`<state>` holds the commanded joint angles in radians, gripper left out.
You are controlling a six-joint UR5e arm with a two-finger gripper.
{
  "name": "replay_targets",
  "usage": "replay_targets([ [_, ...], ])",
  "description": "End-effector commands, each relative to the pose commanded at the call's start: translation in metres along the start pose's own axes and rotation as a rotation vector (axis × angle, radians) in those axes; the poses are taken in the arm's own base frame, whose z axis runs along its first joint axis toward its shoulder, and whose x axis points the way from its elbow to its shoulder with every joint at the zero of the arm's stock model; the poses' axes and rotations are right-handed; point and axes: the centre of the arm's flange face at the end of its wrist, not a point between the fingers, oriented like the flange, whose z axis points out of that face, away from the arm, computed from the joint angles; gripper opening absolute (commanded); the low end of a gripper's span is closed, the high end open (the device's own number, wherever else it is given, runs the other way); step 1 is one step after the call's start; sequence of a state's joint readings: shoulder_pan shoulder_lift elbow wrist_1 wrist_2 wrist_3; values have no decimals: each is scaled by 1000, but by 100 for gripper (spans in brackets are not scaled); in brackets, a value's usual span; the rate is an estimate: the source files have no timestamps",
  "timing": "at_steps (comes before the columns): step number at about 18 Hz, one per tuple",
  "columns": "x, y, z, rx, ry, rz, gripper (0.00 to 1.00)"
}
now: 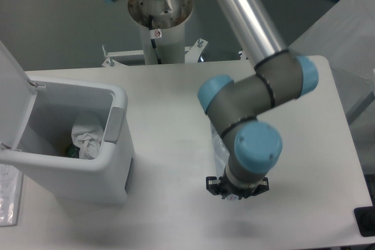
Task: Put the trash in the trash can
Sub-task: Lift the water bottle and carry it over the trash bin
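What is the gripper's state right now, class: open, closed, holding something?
Gripper: cannot be told; the wrist hides its fingers. A clear plastic bottle shows just beneath the arm.

Our arm (249, 24) reaches from the far mount toward the near right, wrist (256, 151) pointing down; our gripper (237, 187) sits mostly hidden beneath it, its jaw state unclear.

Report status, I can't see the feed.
Gripper hidden under wrist, state unclear. Clear bottle beneath arm. Wrapper in open trash can.
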<state>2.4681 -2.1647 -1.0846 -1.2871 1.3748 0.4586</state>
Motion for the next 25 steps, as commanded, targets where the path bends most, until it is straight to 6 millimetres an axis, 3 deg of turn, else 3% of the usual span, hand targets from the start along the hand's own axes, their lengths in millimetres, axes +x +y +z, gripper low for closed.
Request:
replay_targets([
  [5,37,-9,-87,234,83,52,6],
  [10,63,-14,-150,457,153,132,6],
  [12,71,-17,-161,534,192,168,6],
  [14,85,-13,-192,610,236,203,6],
  [16,93,-10,-206,650,302,225,6],
  [19,110,4,-246,720,373,261,6],
  [22,128,13,-265,758,445,291,6],
  [25,148,28,-269,767,519,310,6],
])
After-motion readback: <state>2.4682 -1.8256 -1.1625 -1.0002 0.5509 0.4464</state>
